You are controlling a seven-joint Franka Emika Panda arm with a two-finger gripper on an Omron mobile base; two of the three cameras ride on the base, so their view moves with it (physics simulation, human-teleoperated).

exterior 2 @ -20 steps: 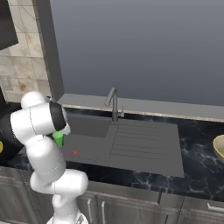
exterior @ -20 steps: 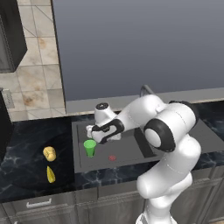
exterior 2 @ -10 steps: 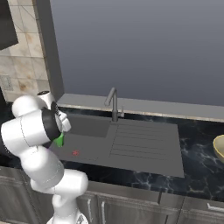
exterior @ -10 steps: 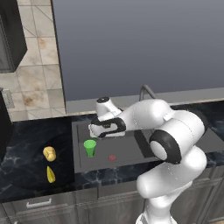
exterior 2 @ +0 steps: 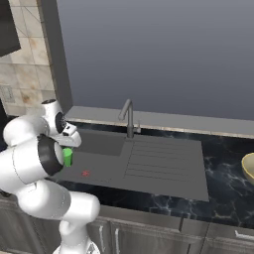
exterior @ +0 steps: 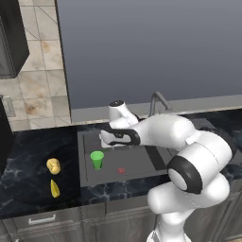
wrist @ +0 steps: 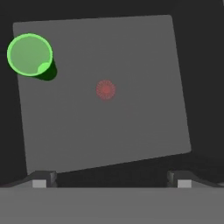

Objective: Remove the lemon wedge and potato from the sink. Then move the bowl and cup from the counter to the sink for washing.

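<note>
My gripper [wrist: 109,181] hangs spread and empty over the sink [wrist: 131,131]; the bowl [exterior 2: 249,166] sits far right, mid-frame, on the counter.

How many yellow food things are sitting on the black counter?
2. The potato sits on the counter left of the sink, and the lemon wedge lies just in front of it, nearer the counter's front edge. None seems hidden.
</note>
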